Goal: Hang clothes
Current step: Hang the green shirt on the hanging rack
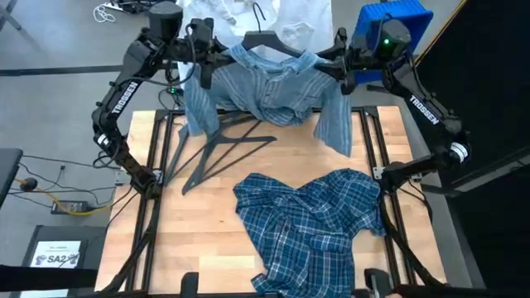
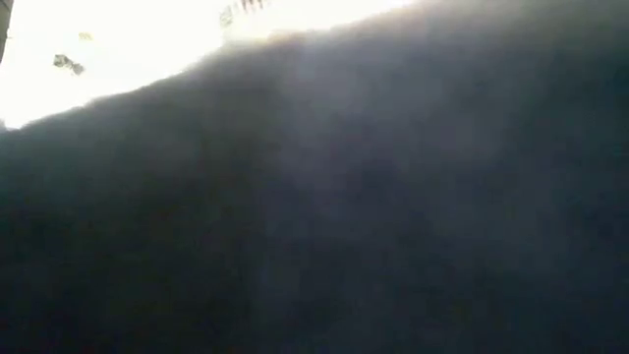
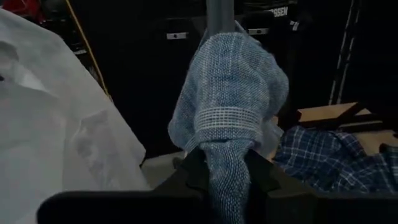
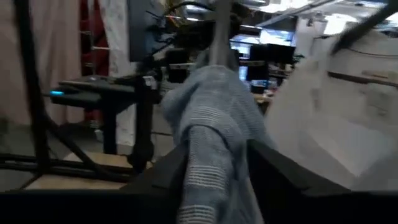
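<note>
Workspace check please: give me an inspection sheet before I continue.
Surface: wooden table, bare at front left.
Job's things: striped shirt held up between both arms; plaid shirt crumpled on table; white shirt hanging behind.
Clutter: spare hangers on table.
Grippers: left gripper and right gripper each shut on striped shirt.
Cables: loose leads on floor, left.
Surroundings: blue bin; low view blocked.
</note>
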{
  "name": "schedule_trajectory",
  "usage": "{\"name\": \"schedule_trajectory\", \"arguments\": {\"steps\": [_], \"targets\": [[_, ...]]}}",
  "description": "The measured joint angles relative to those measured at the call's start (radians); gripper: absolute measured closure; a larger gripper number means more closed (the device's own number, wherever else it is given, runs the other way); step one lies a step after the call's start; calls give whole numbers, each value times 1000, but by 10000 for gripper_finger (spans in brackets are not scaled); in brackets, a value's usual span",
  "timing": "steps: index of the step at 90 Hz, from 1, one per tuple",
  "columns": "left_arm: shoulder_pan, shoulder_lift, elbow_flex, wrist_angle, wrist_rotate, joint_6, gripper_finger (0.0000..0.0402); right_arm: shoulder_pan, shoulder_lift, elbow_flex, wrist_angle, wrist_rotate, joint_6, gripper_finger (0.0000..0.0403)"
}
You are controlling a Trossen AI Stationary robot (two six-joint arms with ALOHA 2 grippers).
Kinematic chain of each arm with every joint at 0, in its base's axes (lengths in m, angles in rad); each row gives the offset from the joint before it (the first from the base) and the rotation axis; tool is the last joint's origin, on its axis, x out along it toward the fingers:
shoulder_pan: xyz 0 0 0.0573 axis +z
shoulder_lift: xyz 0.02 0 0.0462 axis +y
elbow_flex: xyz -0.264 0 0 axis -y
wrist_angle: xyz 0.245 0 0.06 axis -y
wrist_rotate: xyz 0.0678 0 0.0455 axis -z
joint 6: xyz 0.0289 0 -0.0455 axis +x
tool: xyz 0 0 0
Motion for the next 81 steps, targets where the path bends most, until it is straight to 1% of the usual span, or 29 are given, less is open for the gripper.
{"name": "schedule_trajectory", "arguments": {"steps": [25, 46, 58, 81], "targets": [[0, -2, 0, -3, 1, 2, 375, 27, 1, 0, -4, 19, 5, 312], [-6, 0, 0, 23, -11, 6, 317, 31, 10, -4, -25, 35, 12, 312], [-3, -20, 0, 49, -94, 66, 292, 27, 6, -2, -24, 39, 7, 313], [-4, -89, 0, 89, -295, 154, 247, 27, 6, -2, -14, 74, 1, 313]]}}
